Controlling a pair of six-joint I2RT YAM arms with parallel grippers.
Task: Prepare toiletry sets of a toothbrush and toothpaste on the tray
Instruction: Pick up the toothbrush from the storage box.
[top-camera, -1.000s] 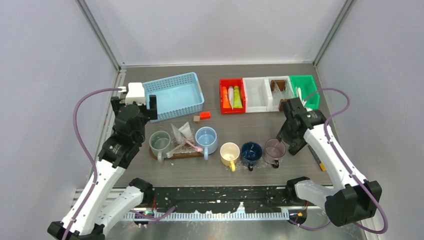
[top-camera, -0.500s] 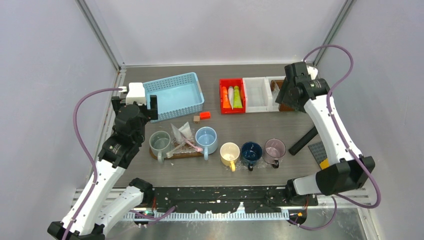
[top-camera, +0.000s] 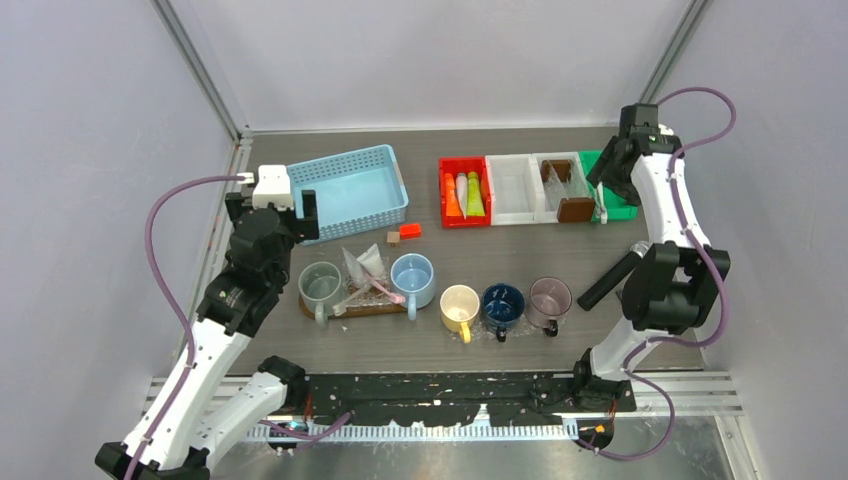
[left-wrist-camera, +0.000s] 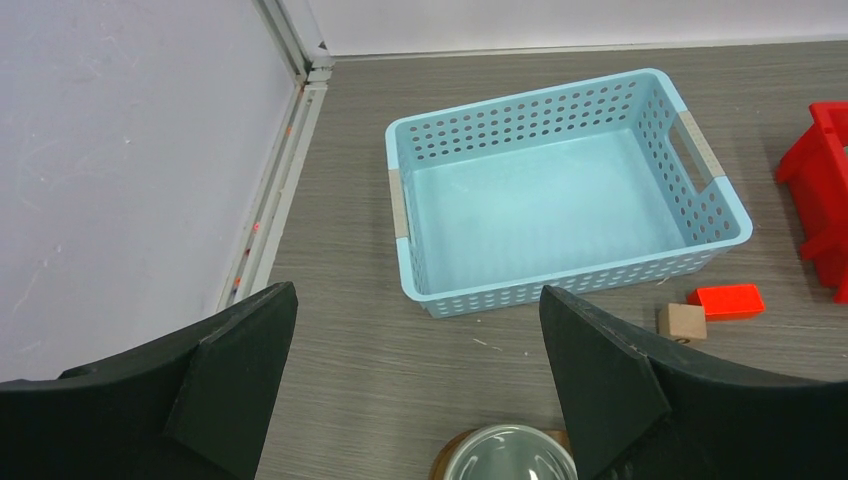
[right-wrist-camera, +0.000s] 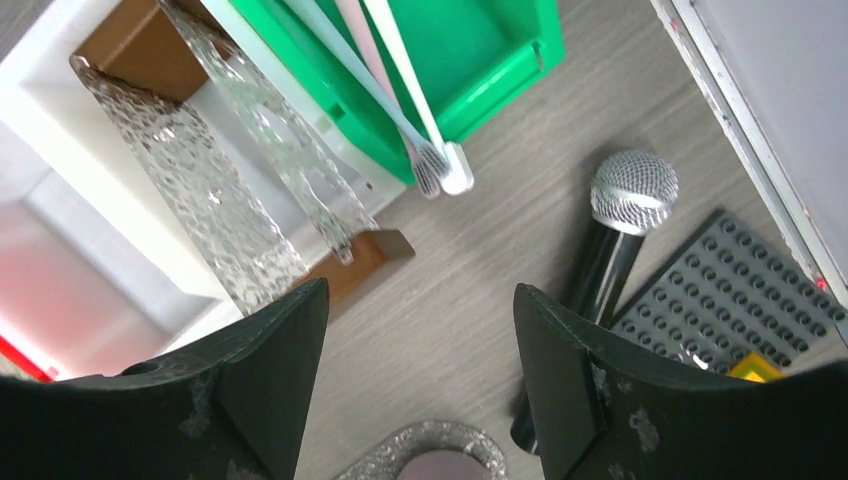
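Right gripper (right-wrist-camera: 420, 290) hangs over the far right corner of the table, just above the near end of the green bin (right-wrist-camera: 490, 50). The toothbrushes (right-wrist-camera: 395, 100) lie in that bin with their heads poking over its rim. Beside it is a white bin (right-wrist-camera: 40, 120) with brown blocks in crinkly clear wrap, then an empty-looking white bin (top-camera: 515, 188), then a red bin (top-camera: 446, 190) holding the toothpaste (top-camera: 466, 195). All 4 bins sit in a row by the far edge. A microphone (right-wrist-camera: 612, 235) and a grey bumpy plate (right-wrist-camera: 735, 300) lie by the right edge, close to the gripper. 5 mugs stand in a row nearer the near edge. The grey-green mug (top-camera: 320, 283) and light blue mug (top-camera: 412, 278) are at the ends of a brown tray (top-camera: 378, 310). The right gripper's 2 fingers are spread wide and hold nothing. The left gripper (left-wrist-camera: 415, 295) is by the blue basket (left-wrist-camera: 570, 280) near the far left corner, fingers wide apart too, with nothing in them.
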